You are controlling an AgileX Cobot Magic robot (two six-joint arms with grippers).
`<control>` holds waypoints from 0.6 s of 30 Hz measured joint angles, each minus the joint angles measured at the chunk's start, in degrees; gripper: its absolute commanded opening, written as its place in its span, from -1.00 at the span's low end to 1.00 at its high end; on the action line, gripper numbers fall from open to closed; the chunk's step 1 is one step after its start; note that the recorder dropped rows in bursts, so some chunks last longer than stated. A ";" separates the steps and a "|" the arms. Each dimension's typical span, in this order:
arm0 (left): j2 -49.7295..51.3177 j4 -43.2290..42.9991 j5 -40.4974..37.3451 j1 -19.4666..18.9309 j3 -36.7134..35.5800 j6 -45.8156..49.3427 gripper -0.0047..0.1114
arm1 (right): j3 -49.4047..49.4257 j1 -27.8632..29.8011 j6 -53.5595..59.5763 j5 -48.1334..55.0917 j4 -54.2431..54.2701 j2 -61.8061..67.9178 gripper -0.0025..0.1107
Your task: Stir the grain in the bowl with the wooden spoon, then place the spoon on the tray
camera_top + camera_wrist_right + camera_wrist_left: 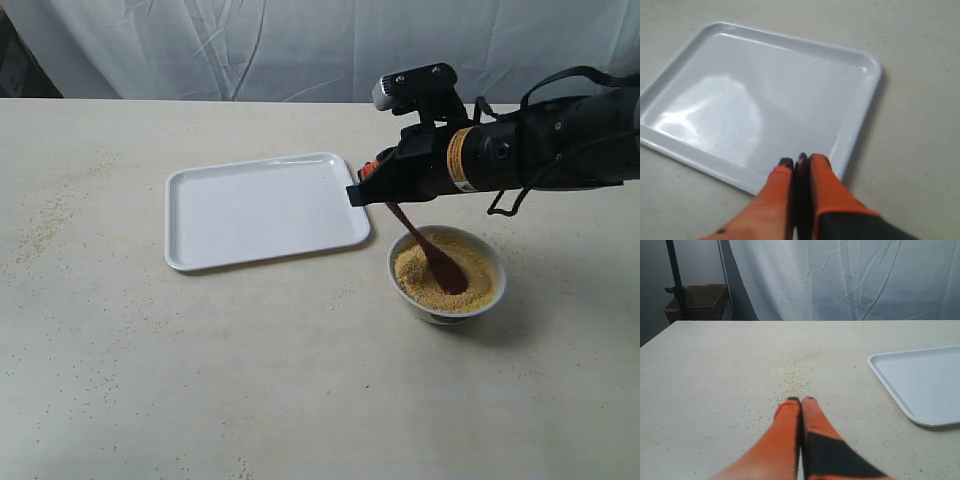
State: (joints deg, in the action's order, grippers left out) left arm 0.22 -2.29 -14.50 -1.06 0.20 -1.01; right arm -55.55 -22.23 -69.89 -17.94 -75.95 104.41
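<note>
A small white bowl stands right of the tray, filled with golden grain. The dark wooden spoon leans into the grain, its oval end visible on top near the middle. My right gripper is shut on the spoon's handle top, just above the tray's near right corner. The white tray lies flat and bare; its surface fills the right wrist view. My left gripper is shut on nothing, hovering over the table left of the tray rim; it is out of the exterior view.
Loose grains are scattered on the beige table, and more lie ahead of the left fingertips. A white curtain hangs behind the table. A cardboard box sits beyond the far table edge.
</note>
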 measured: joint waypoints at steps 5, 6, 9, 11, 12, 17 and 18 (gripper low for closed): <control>0.00 0.00 0.00 0.00 0.00 0.00 -0.92 | 0.00 0.00 0.56 4.39 0.00 -1.87 -0.97; 0.00 0.00 0.00 0.00 0.00 0.00 -0.92 | 0.00 0.00 0.53 4.39 0.00 -2.56 -0.97; 0.00 0.00 0.00 0.00 0.00 0.00 -0.92 | 0.00 0.00 0.68 4.05 0.00 -5.50 -0.97; 0.00 0.00 0.00 0.00 0.00 0.00 -0.92 | 0.00 0.00 0.68 3.83 0.00 -6.82 -0.97; 0.00 0.00 0.00 0.00 0.00 0.00 -0.92 | 0.00 0.00 0.68 3.69 0.00 -7.16 -0.97; 0.00 0.00 0.00 0.00 0.00 0.00 -0.92 | 0.00 0.00 0.68 3.91 -0.63 -5.51 -0.97; 0.00 0.00 0.00 0.00 0.00 0.00 -0.92 | 0.00 0.00 0.68 3.91 -0.63 -5.08 -0.97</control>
State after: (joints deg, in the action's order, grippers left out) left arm 0.22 -2.29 -14.50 -1.06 0.20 -1.01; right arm -55.55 -22.23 -69.21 -14.02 -76.58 99.33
